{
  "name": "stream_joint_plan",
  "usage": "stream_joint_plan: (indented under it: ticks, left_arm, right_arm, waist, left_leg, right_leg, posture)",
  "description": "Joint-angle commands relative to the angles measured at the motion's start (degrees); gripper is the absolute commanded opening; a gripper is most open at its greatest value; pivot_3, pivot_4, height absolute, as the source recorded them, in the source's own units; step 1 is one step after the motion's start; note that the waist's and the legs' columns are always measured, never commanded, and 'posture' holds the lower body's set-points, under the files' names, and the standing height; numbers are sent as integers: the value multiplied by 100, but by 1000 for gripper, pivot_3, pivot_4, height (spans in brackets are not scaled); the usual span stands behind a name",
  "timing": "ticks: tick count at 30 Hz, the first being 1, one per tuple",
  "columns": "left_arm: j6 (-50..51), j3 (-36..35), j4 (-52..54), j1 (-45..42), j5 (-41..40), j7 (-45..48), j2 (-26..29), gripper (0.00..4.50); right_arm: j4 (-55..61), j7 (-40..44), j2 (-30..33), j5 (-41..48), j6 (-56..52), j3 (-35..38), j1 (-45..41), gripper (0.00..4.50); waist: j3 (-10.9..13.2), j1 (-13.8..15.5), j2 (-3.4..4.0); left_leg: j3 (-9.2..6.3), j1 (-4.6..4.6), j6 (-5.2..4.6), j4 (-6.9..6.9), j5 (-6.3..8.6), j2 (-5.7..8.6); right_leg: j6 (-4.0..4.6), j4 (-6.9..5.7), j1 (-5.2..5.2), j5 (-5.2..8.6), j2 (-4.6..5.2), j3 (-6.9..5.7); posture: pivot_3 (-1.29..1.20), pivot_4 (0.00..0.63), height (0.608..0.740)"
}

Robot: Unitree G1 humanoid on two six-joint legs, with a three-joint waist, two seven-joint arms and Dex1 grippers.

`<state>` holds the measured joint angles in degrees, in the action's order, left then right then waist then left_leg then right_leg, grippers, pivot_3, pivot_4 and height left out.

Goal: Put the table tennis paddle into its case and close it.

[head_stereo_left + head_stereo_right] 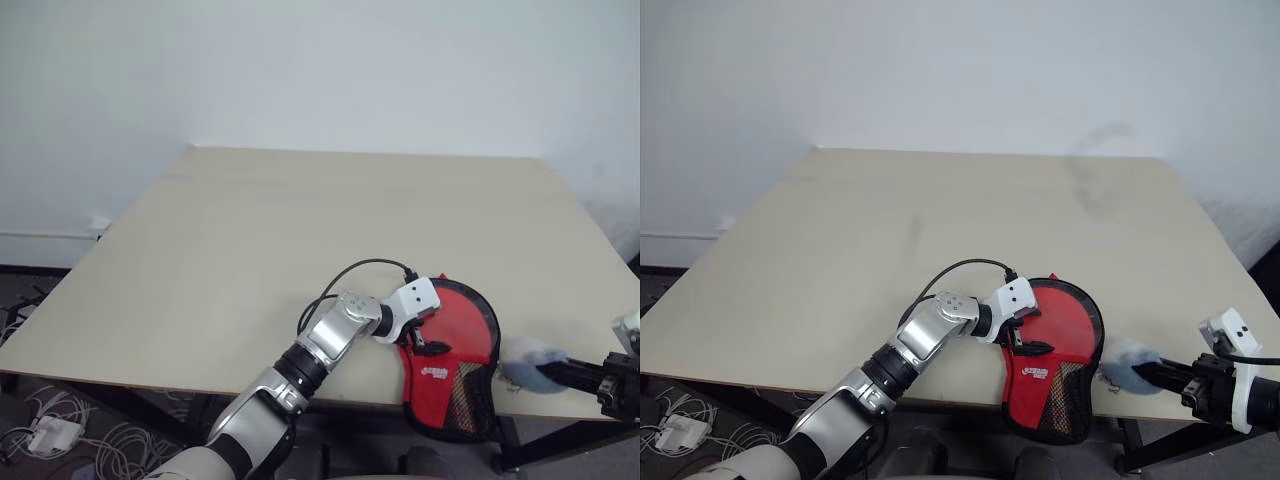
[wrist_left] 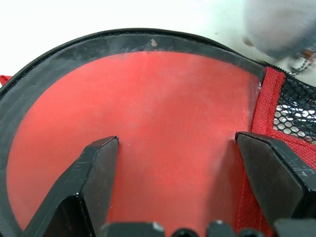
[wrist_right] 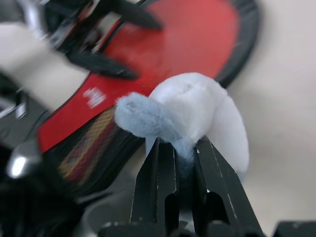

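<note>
Zipping looks under way: left gripper (image 2: 175, 163) spread over the case (image 1: 462, 330); right gripper (image 3: 183, 148) pinching a fluffy pull (image 3: 192, 113), needing a steady tug.

Lying open across most of the bench (image 1: 250, 250); crowding only the near right edge with the case (image 1: 465, 340), left gripper (image 1: 425, 335) and cable (image 1: 350, 275).

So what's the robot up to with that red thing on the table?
It's packing a paddle into its case, which lies at the table's near edge, partly hanging over it. The left tool rests open on the case's red panel, seemingly holding it in place. The right tool is off to the side, shut on a fluffy grey-white pom-pom. Whether the case is zipped shut can't be seen.
</note>
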<state>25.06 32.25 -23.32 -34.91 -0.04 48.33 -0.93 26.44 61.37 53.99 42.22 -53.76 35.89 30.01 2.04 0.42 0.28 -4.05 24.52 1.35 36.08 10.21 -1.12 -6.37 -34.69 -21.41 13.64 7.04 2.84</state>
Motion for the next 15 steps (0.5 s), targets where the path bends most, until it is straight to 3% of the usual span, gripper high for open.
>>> stream_joint_plan:
  ticks: [1, 15]
  left_arm:
    - [258, 381, -515, 227, 301, 117, 103, 4071]
    - [280, 320, -548, 247, 316, 93, 82, 4071]
  right_arm:
    - [430, 283, 107, 239, -53, 149, 198, 18]
    - [1361, 1039, 53, 555, -198, 804, 1787, 18]
  waist:
    - [-1, 1, -7]
    - [-13, 2, -39]
  left_leg:
    - [0, 0, -1, 0, 1, 1]
    - [-1, 2, -2, 4, 14, 3]
  right_leg:
    - [-1, 0, 0, 1, 1, 0]
    - [-3, 16, 4, 3, 7, -2]
  posture:
    - [0, 0, 740]
    - [0, 0, 740]
